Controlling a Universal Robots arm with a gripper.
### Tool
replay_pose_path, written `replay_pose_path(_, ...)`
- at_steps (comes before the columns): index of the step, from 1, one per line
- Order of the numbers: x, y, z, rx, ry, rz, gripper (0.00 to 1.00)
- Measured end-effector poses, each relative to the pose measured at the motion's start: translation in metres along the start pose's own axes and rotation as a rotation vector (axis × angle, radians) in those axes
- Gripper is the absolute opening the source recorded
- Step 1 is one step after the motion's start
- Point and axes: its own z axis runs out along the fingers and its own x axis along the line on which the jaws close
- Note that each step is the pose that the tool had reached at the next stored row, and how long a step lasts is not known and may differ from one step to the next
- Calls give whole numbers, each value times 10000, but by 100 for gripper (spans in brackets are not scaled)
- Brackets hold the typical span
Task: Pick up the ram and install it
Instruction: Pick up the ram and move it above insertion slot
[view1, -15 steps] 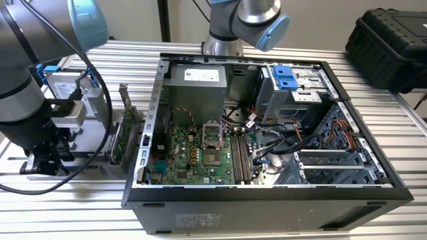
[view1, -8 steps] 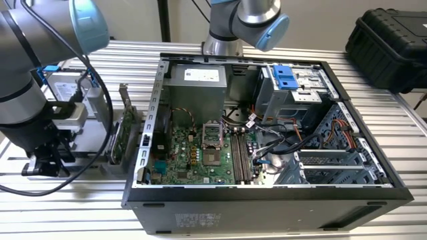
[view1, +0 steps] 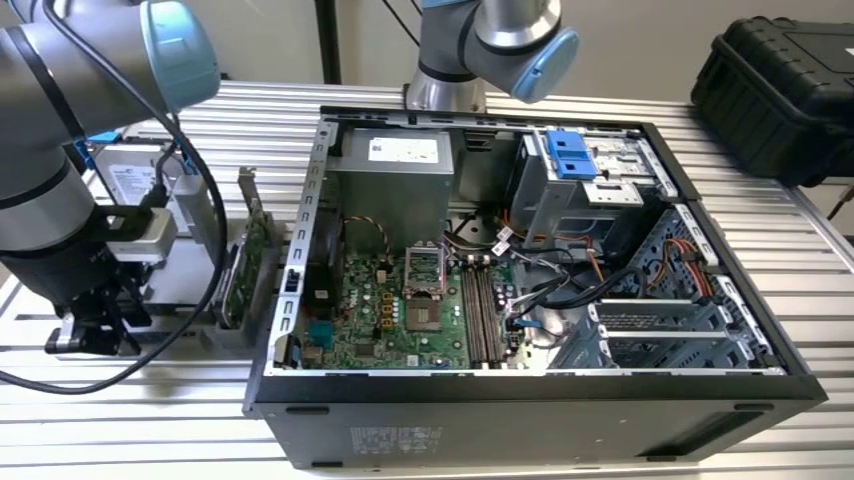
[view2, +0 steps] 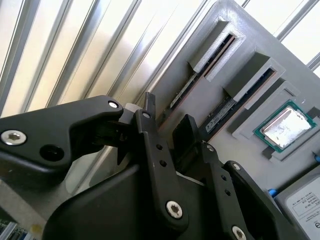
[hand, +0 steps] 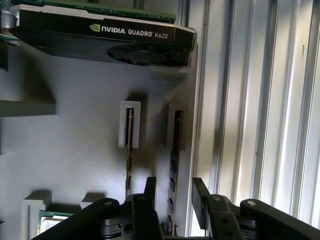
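While they stand apart, the fingers (hand: 201, 199) straddle the ram (hand: 173, 162).

Blacks, greys and a little green showing

The gripper (hand: 174, 192) is looking matte black; the tray (hand: 75, 150) is showing plain grey; the table (hand: 250, 100) is gleaming in silvery ribbed stripes; the processor (view2: 285, 126) is shining silver, edged in green.
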Motion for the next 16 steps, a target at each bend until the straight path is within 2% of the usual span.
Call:
replay_pose_path(12,0,0,9,0,-3,0,100)
replay_pose_path(13,0,0,10,0,-4,0,0)
replay_pose_path(16,1,0,12,0,-4,0,0)
